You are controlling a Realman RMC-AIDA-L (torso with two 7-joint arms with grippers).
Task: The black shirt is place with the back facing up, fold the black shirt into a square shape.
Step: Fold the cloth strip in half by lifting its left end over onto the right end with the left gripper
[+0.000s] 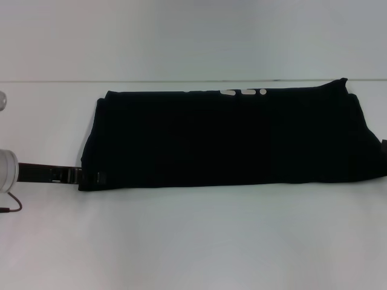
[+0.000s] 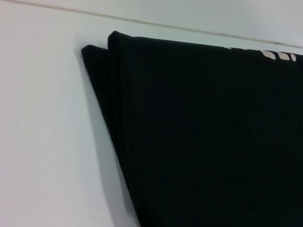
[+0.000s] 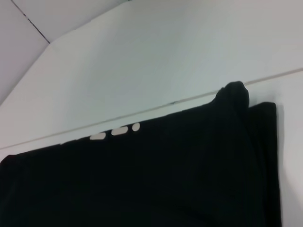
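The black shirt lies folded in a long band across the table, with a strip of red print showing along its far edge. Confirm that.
Not quite: the print along the far edge of the black shirt is white, not red, as the head view shows. The rest is right.

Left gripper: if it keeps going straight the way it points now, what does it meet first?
The black shirt. The left gripper lies low at the shirt's near-left corner, pointing across toward the robot's right, apparently already at or under the hem. Depth there is unclear.

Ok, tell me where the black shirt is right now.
In the head view the black shirt lies as a wide folded band across the white table, with the left gripper at its near left corner.
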